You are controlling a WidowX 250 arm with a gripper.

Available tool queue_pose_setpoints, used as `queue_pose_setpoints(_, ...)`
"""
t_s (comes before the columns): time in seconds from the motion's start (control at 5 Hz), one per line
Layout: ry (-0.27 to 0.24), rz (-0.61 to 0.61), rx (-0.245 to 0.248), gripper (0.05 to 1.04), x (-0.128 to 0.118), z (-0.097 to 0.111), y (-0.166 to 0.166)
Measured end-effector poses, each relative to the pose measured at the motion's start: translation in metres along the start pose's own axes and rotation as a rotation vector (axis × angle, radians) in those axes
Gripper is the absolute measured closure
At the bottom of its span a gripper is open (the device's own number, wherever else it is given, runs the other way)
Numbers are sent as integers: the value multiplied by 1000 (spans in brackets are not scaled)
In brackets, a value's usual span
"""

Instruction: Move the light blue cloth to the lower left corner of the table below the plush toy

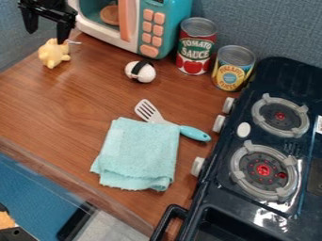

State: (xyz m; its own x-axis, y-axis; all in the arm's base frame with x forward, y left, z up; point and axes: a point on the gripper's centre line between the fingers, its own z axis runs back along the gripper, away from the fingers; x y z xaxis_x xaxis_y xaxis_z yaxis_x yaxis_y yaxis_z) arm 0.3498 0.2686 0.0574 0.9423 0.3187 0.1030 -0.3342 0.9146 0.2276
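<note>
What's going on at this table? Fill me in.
The robot's open gripper is at the upper left, by the yellow plush toy, with nothing between its fingers; I can't tell whether it touches the toy. The light blue cloth lies folded near the stove, with a spatula at its upper edge. It isn't in the lower left corner below the toy, so the move remains to be done.

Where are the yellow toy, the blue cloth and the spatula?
Yellow toy [54, 53]: camera view, on its body.
Blue cloth [140, 151]: camera view, its middle.
Spatula [195, 133]: camera view, on its handle.
</note>
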Motion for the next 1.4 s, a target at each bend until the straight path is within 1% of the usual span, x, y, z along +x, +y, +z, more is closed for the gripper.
queue_pose_setpoints(0.2, 47, 1, -20, 84, -7, -17, -6)
queue_pose_setpoints(0.4, 88, 43, -74, 84, -20, -24, -15)
queue_pose_setpoints(0.6, 79, 101, -109, 85, -27, -14, -8)
queue_pose_setpoints(0.8, 24, 100, -196, 85, -45, 15, -18)
queue_pose_setpoints(1.0, -5, 23, -260, 85, -67, 42, -53)
queue_pose_setpoints(1.2, -39, -109, -324, 85, -85, 64, -98)
queue_pose_setpoints(1.4, -4, -281, -334, 85, -101, 61, -142)
